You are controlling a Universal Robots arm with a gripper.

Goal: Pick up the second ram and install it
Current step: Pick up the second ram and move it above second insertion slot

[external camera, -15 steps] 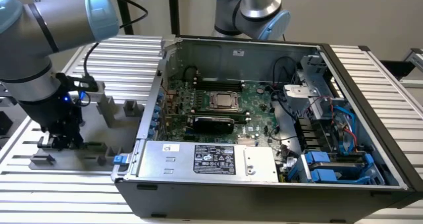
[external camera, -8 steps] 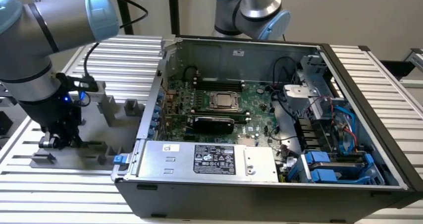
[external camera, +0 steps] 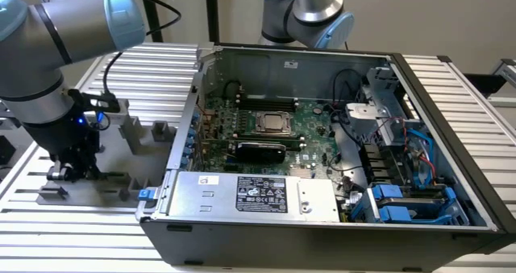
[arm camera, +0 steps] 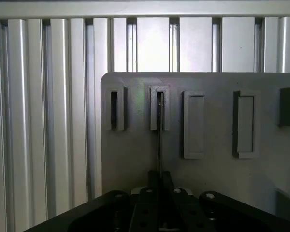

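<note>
With black tool [arm camera: 159, 176] clenched on the second ram [arm camera: 159, 145], a thin circuit stick seen edge-on, holds it at a narrow slot of the grey slotted holder plate [arm camera: 135, 159] on the ribbed aluminium counter [arm camera: 38, 121], beside the open computer case [external camera: 322, 237].

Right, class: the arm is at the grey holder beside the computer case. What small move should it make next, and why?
Probably a short, straight lift out of the grey holder. The second ram sits edge-on with one end in its slot, reaching the gripper, so any sideways pull might jam it.
</note>
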